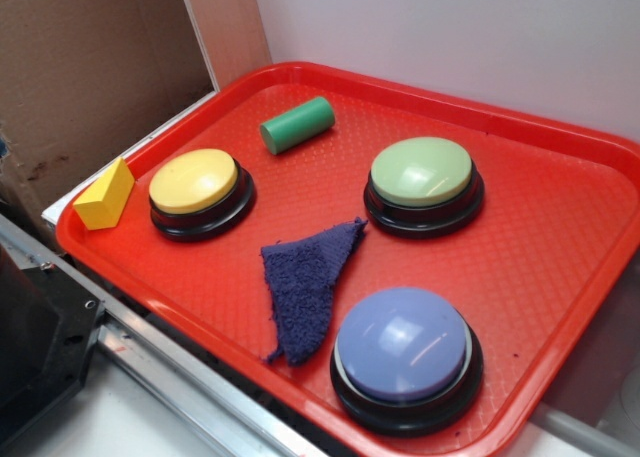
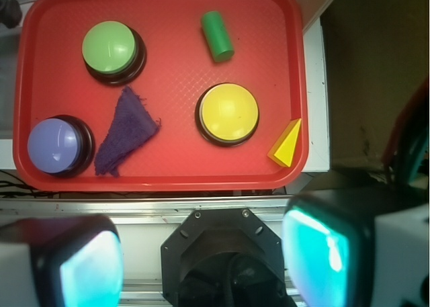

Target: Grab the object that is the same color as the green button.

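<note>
On the red tray [image 1: 560,227], upper left of the exterior view: cylinder [image 1: 297,125], one. Solid medium green, matte, smooth sides, flat ends; lying on its side, long axis running lower left to upper right. Apart from everything else, near the tray's far rim. In the wrist view it sits at top centre [image 2: 217,35], darker green than the button dome.

Green button [image 1: 422,173]: pale-green dome on a black round base, right of centre in the exterior view; upper left in the wrist view [image 2: 109,47]. Well apart from the cylinder.

Yellow button [image 1: 194,182]: left side, same black base, nearest neighbour of the cylinder.

Lavender button [image 1: 405,344]: lower right of the exterior view.

Cloth [image 1: 305,282]: dark purple, crumpled to a rough triangle, lying between the three buttons.

Wedge [image 1: 104,195]: yellow block, on the tray's left rim.

Fingers [image 2: 91,270]: two, with teal-lit pads, at the bottom edge of the wrist view, set wide apart, nothing between them, below the tray's near rim and well apart from the cylinder.
</note>
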You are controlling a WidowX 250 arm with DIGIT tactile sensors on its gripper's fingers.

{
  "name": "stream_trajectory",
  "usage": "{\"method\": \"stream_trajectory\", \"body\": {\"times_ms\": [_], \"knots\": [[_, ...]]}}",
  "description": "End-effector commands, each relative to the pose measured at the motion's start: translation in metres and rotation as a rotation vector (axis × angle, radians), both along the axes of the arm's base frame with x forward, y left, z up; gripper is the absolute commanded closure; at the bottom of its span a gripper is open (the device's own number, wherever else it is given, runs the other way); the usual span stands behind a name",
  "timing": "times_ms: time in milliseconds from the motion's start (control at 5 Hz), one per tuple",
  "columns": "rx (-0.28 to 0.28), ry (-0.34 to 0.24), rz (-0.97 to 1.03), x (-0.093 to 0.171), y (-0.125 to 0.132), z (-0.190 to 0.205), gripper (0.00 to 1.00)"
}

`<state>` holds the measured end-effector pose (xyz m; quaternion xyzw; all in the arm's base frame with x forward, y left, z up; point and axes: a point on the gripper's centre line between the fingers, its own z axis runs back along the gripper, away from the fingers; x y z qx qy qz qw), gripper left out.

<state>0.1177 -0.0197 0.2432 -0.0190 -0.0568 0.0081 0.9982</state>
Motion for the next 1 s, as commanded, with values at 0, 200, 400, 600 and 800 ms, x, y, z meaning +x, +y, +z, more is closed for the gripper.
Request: {"method": "stream_trajectory", "body": {"times_ms": [0, 200, 400, 600, 800], "knots": [[0.000, 0.000, 0.000, 0.000, 0.000, 0.000, 0.00], [-0.008, 0.019, 0.064, 0.044, 0.020, -0.004, 0.00], [-0.014, 0.025, 0.110, 0.079, 0.034, -0.001, 0.00], [0.027, 0.050, 0.089, 0.118, 0.051, -0.015, 0.00], [0.050, 0.098, 0.027, 0.128, 0.062, -0.050, 0.00]]}}
